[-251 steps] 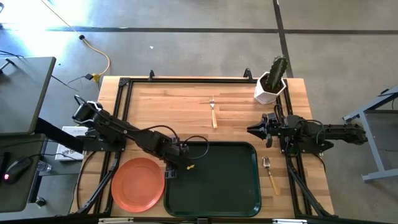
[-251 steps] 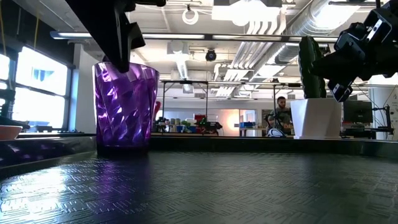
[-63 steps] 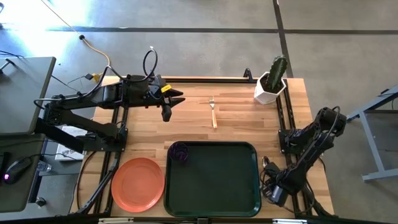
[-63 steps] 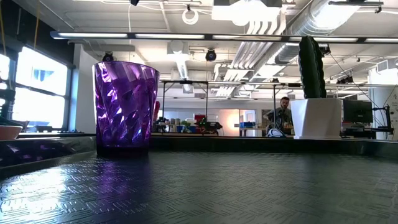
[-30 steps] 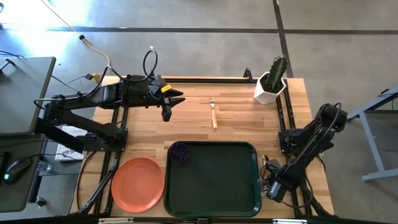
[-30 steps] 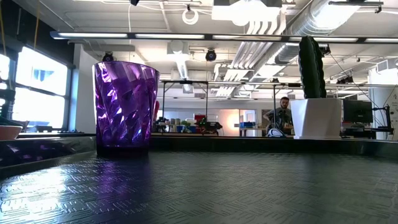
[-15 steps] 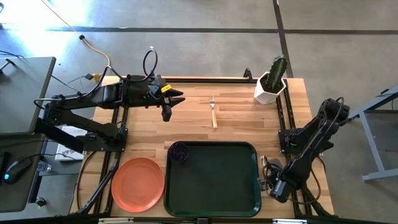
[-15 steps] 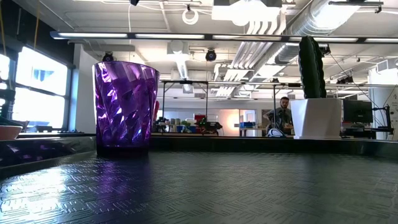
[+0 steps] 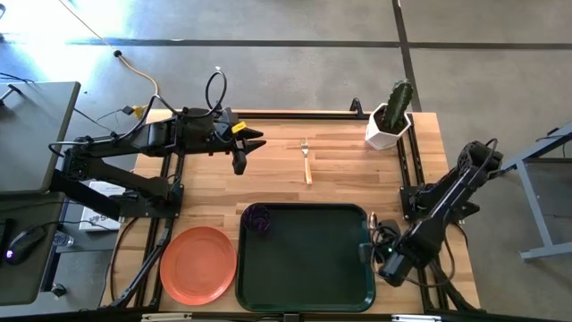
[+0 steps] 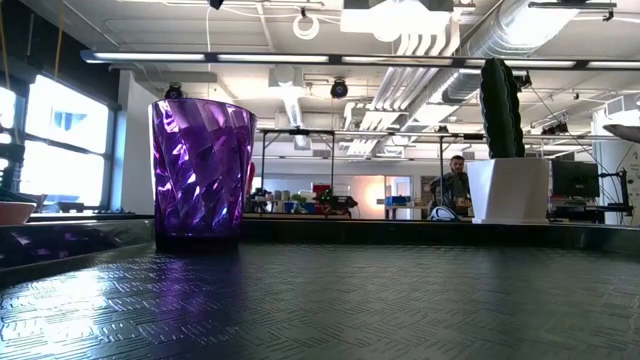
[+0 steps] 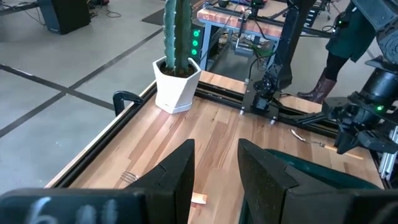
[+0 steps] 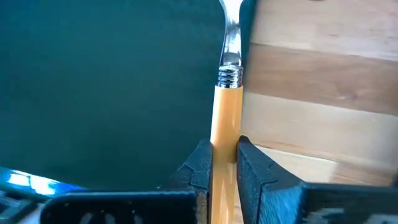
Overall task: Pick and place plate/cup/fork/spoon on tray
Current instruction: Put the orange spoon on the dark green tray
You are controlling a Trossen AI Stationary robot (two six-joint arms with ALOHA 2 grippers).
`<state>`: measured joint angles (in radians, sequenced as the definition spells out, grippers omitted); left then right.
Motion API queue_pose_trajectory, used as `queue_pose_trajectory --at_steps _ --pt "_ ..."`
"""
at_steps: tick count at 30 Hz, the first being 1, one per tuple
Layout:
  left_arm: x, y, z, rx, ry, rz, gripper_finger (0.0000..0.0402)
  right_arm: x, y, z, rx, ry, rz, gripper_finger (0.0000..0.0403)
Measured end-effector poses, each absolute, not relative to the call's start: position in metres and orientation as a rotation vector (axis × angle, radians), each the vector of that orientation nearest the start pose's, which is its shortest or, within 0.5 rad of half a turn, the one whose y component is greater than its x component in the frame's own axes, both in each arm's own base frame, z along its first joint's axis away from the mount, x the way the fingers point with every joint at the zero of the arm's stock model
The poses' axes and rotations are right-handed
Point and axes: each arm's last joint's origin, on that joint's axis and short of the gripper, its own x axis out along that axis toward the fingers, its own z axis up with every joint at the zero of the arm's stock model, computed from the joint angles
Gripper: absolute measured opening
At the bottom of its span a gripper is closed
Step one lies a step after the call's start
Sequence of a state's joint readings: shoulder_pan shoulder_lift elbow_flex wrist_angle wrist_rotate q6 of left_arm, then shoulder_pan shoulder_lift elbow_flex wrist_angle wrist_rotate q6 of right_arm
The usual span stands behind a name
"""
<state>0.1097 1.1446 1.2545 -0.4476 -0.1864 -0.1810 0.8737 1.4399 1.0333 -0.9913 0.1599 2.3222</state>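
Observation:
The dark green tray (image 9: 304, 277) lies at the table's near middle. The purple cup (image 9: 258, 218) stands upright on its base in the tray's far left corner and also shows in the low view (image 10: 200, 170). The orange plate (image 9: 198, 265) lies flat on the table left of the tray. The fork (image 9: 306, 163) lies on the wood beyond the tray. My right gripper (image 9: 369, 243) is at the tray's right edge, shut on the spoon (image 12: 227, 56). The spoon's bowl shows at the low view's right edge (image 10: 625, 131). My left gripper (image 9: 241, 154) is open and empty at the far left. My right gripper pinches the spoon's tan handle (image 12: 222, 134) between its two fingers, a little behind the metal collar. The handle runs forward out of the fingers, along them. The spoon is lifted clear over the tray's right edge, its silver neck pointing ahead.
A white pot with a cactus (image 9: 389, 125) stands at the far right corner. Black rails (image 9: 411, 170) run along the table's sides. Bare wood lies between the fork and the tray.
My right gripper has moved toward the table's near edge, up to the tray's right edge, carrying the spoon. The spoon has been lifted off the wood, and its bowl now shows in the low view.

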Motion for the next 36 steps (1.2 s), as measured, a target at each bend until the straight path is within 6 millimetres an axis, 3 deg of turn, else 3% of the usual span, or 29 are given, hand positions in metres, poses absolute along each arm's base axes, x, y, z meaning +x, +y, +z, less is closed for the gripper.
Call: queue_pose_trajectory --at_steps 8,18,25,36 --pt "0.235 0.031 0.395 -0.164 0.345 0.326 0.0113 0.193 0.177 0.224 1.349 1.012 -1.005 0.0031" --pt "0.235 0.031 0.394 -0.138 0.37 0.322 0.0113 0.224 0.195 0.187 1.427 1.072 -1.005 0.0025" --pt "0.235 0.031 0.394 -0.117 0.373 0.318 0.0113 0.23 0.204 0.164 1.396 1.158 -1.03 0.0026" --pt "0.235 0.031 0.394 -0.119 0.374 0.319 0.0113 0.226 0.204 0.159 1.315 1.204 -1.045 0.0027"
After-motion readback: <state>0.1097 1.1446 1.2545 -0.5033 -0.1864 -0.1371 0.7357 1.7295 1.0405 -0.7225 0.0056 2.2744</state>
